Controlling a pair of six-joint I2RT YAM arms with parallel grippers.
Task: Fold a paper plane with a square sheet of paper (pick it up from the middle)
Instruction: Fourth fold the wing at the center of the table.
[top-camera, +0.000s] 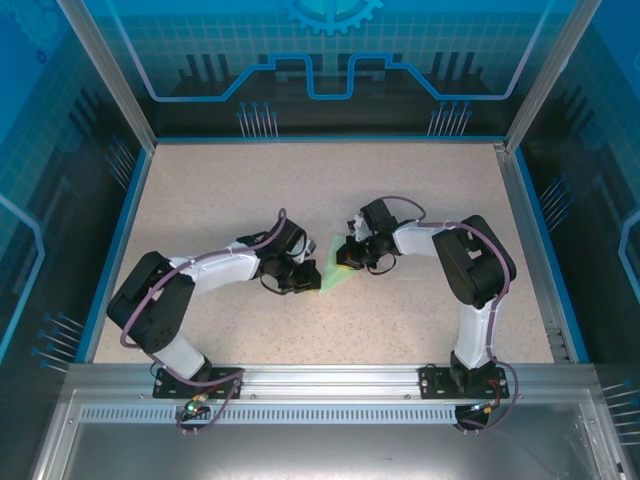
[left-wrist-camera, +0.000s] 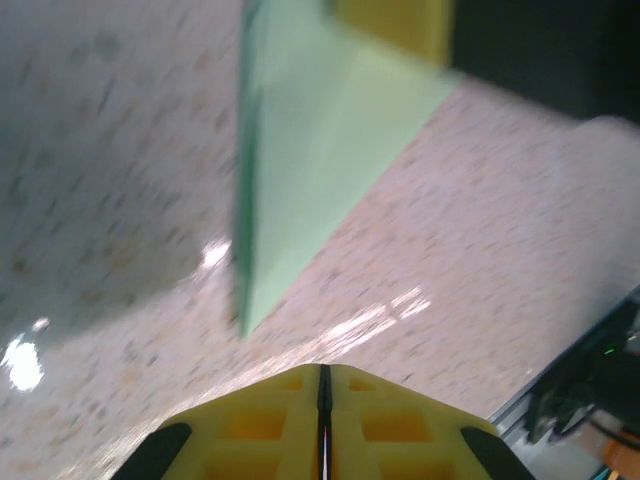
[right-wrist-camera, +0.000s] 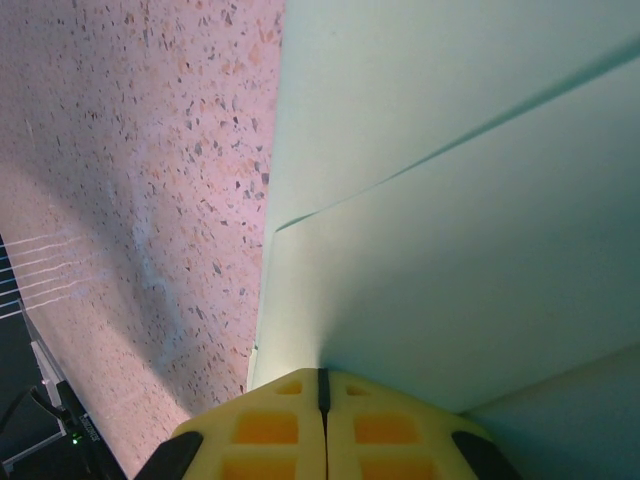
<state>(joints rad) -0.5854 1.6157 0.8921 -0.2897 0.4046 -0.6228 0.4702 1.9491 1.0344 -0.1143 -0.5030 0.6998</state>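
As right pincer (right-wrist-camera: 322, 380) grips, plain green paper (right-wrist-camera: 450, 250)

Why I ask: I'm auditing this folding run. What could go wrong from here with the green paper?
1. The right jaws are shut on the wide end of the paper plane. A tug could tear or crumple the thin paper there.
2. The left jaws are nearly shut and still closing, just short of its pointed tip. Advancing like this might bend the tip or shove the paper rather than grip it.

paper plane (right-wrist-camera: 450, 200): smooth matt paper | table (top-camera: 200, 200): speckled, glossy | left claw (left-wrist-camera: 322, 375), right claw (right-wrist-camera: 322, 378): matt plastic
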